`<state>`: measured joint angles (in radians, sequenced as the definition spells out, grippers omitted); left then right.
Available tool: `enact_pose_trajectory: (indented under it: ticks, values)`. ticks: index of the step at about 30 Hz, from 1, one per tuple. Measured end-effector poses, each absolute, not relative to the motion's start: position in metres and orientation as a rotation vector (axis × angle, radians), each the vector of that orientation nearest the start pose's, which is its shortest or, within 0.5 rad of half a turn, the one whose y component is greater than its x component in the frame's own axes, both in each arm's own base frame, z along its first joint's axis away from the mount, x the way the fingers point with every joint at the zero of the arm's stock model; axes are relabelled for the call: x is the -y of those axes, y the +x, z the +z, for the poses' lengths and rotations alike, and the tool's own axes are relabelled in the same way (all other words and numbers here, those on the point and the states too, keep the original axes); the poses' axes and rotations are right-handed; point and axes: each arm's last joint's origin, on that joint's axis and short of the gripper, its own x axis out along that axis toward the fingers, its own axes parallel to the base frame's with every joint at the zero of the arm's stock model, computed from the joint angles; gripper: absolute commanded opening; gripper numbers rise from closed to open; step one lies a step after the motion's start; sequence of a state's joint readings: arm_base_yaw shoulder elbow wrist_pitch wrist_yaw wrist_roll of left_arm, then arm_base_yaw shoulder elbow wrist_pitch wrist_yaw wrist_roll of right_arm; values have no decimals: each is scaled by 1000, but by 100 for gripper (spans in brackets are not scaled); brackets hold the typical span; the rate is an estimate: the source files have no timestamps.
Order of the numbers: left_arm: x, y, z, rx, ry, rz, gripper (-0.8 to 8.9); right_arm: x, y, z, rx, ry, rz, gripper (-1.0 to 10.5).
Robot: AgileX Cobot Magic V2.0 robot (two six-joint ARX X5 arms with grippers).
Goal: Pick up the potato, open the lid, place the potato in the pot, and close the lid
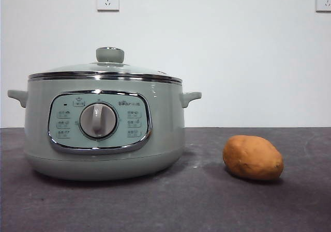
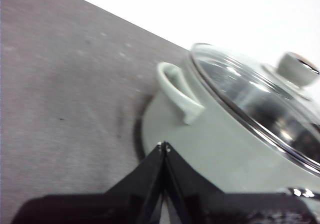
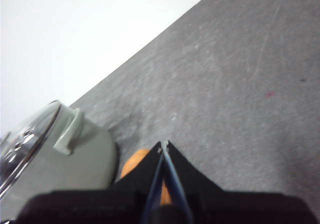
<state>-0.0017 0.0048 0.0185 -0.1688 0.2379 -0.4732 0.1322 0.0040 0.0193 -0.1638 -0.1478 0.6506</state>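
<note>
Opening step, nothing grasped. The potato (image 1: 253,157) lies on the surface (image 1: 207,201), at 3 o'clock from the pot (image 1: 103,134); the lid (image 1: 106,69) is seated. The left claw (image 2: 164,146) and right claw (image 3: 163,144) are both together, empty. Next, by judgement: the right claw, short of the potato, must part and descend.

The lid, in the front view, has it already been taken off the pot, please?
No, the lid sits closed on the pot, its chrome rim resting all along the pot's top edge.
</note>
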Motion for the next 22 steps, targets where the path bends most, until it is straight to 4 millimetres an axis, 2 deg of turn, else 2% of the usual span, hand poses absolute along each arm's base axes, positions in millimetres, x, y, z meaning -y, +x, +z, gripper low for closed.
enact_pose_trajectory:
  ticks: [4, 7, 15, 22]
  values:
    - [8, 93, 155, -236, -494, -241, -6, -17, 93, 156, -251, 667, 243, -4]
    - [9, 88, 168, -256, -497, -243, -6, -18, 92, 167, -246, 676, 274, -9]
    - [9, 67, 222, -225, -490, -258, -6, -19, 89, 218, -251, 673, 338, -9]
    - [10, 52, 267, -240, -425, -313, -6, -20, 93, 271, -330, 551, 321, -8]
